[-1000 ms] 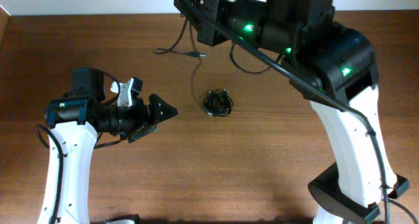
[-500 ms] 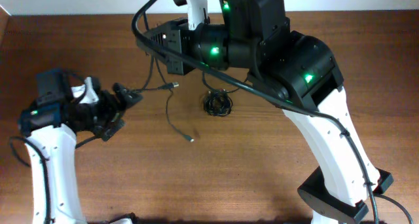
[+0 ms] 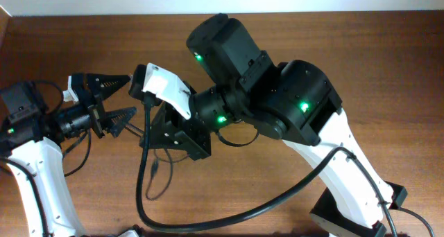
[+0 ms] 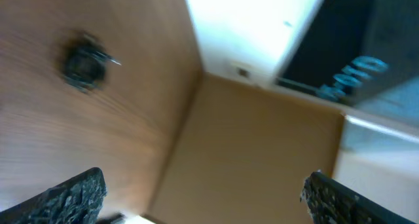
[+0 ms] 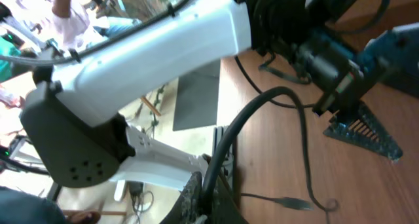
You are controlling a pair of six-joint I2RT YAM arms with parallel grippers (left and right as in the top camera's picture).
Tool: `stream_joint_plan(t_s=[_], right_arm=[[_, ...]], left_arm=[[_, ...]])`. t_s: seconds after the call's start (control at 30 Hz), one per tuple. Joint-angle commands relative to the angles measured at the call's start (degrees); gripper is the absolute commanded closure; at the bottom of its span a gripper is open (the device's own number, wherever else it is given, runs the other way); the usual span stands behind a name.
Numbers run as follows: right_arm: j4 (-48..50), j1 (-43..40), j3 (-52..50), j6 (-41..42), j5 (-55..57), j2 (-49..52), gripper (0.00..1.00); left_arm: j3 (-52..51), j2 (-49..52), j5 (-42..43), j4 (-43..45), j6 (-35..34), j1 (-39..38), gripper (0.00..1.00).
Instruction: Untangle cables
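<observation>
Closest in the right wrist view, the right claw (image 5: pixel 206 196) is clenched. A thin black cord (image 5: pixel 281 91) seems to run straight out from between its fingertips, arch up and drop to the bench (image 3: pixel 229 188), where a small plug end lies. Pinching it partway along is a sensible hold — the rest hangs free and can be laid down as an open loop, not a heap. From overhead that cord trails on the wood left of the right arm (image 3: pixel 291 119). It lies beside the arm's own thicker cable (image 3: pixel 141 181), which is no part of the job.

Just past it, the left claw (image 3: pixel 133 94) is spread wide with nothing between its fingers. It is raised and faces the right claw — placed, I judge, either to receive the cord or simply to stand clear of it.

Farthest off is the knot (image 4: pixel 84 60), a small dark clump on the bench, well apart from the left claw. Overhead, the right arm hides nearly all of it. So one cord looks separated, and the knot awaits.
</observation>
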Motion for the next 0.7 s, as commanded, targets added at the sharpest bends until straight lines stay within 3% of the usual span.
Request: stream_joint_plan(t_s=[0.0, 0.2, 0.37, 0.47, 0.53, 0.67], right_arm=[[-1.9, 0.0, 0.4, -3.2, 11.0, 0.2, 0.96], [-1.2, 0.0, 0.4, -3.1, 22.1, 0.2, 0.96], [-1.2, 0.0, 0.4, -2.1, 31.8, 0.2, 0.96], [-1.0, -0.1, 0.4, 4.0, 41.5, 0.2, 0.96], [-1.2, -0.1, 0.4, 4.0, 44.4, 0.2, 0.96], [-1.2, -0.1, 0.4, 4.0, 46.2, 0.2, 0.96]], left_arm=[[0.5, 0.0, 10.1, -0.1, -0.4, -0.9, 0.01], [0.5, 0.0, 9.7, -0.2, -0.7, -10.4, 0.01], [0.5, 0.0, 5.1, -0.1, -2.3, -11.8, 0.06], [0.5, 0.0, -4.2, -0.2, -2.9, -11.8, 0.09], [0.5, 0.0, -8.0, -0.2, -7.3, -11.8, 0.15], [0.5, 0.0, -8.0, 2.6, -21.0, -11.7, 0.11]])
